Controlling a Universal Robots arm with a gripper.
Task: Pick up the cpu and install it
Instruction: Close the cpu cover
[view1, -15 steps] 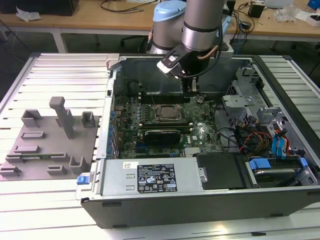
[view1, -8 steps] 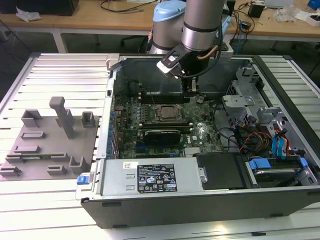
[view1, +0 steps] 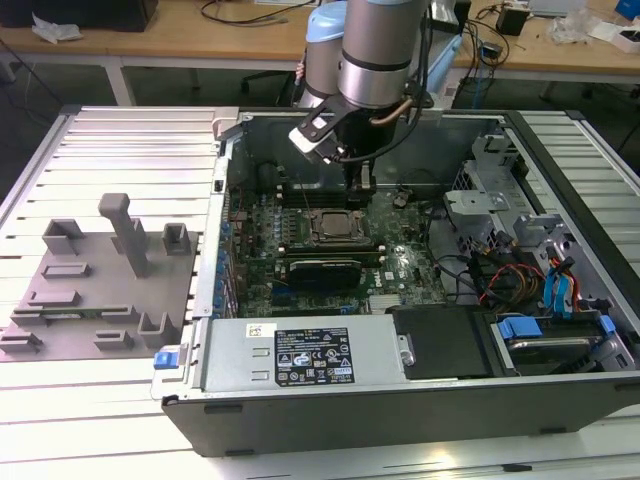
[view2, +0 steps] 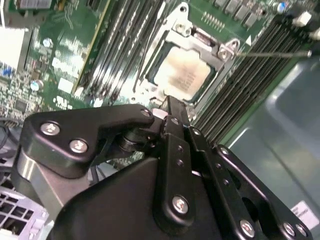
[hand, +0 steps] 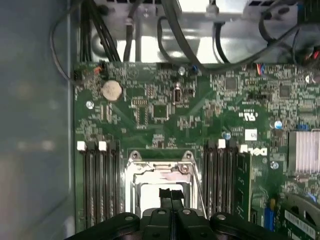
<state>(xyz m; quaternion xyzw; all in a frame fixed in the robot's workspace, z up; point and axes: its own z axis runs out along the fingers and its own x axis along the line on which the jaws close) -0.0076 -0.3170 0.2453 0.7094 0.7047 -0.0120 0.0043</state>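
Observation:
The cpu (view2: 184, 75) is a pale, silvery square lying flat in the metal-framed socket (view2: 226, 51) on the green motherboard (view1: 400, 262). In the exterior view the cpu (view1: 335, 225) sits mid-board inside the open computer case. My gripper (view1: 361, 186) hangs just above the socket's far edge, its black fingers (hand: 171, 194) pressed together with nothing between them. In the first wrist view the fingertips overlap the pale cpu (hand: 149, 199). In the second wrist view the gripper (view2: 169, 106) ends right at the socket frame's edge; whether it touches cannot be told.
A grey moulded tray (view1: 90, 290) with upright posts lies outside the case at the exterior view's left. Memory slots (hand: 97, 185) flank the socket. A power supply (view1: 300, 355) spans the near side, and a drive cage and cables (view1: 510, 260) fill the right. Case walls (view1: 225, 190) surround the board.

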